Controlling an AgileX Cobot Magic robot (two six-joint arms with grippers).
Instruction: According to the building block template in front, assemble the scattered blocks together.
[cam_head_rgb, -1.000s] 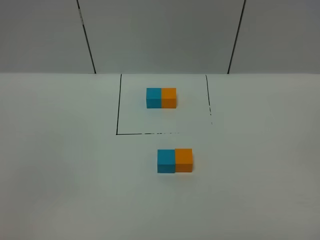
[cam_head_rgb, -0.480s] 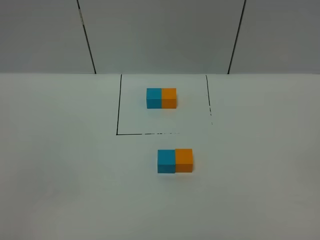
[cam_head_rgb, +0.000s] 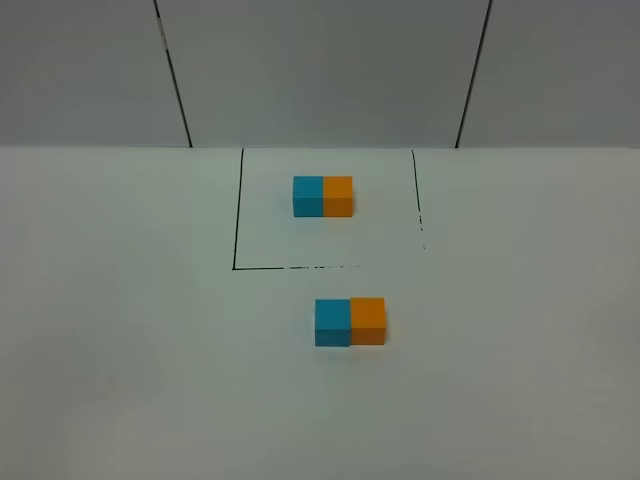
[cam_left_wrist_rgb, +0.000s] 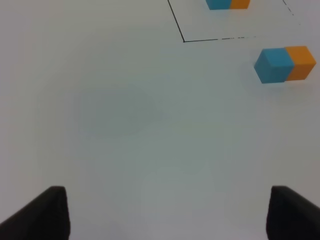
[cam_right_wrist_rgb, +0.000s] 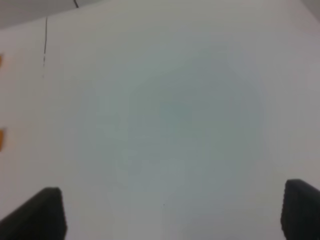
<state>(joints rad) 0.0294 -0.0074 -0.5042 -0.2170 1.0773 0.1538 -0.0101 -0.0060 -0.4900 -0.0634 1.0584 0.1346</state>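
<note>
The building block template (cam_head_rgb: 322, 196), a blue and an orange cube joined as a bar, sits inside the black-lined square (cam_head_rgb: 236, 220) at the back of the white table. The scattered blocks lie in front of the square: the sky-blue cube (cam_head_rgb: 332, 322) and the orange cube (cam_head_rgb: 368, 320) touch side by side, blue on the left. Both cubes also show in the left wrist view, blue (cam_left_wrist_rgb: 273, 65) and orange (cam_left_wrist_rgb: 301, 62). My left gripper (cam_left_wrist_rgb: 165, 216) is open and empty, well short of them. My right gripper (cam_right_wrist_rgb: 167, 215) is open and empty over bare table. Neither gripper shows in the exterior view.
The white table (cam_head_rgb: 120, 350) meets a grey panelled wall (cam_head_rgb: 320, 70) at the back. The right wrist view shows a black line of the square (cam_right_wrist_rgb: 45, 40) and orange slivers (cam_right_wrist_rgb: 1, 139) at the image edge.
</note>
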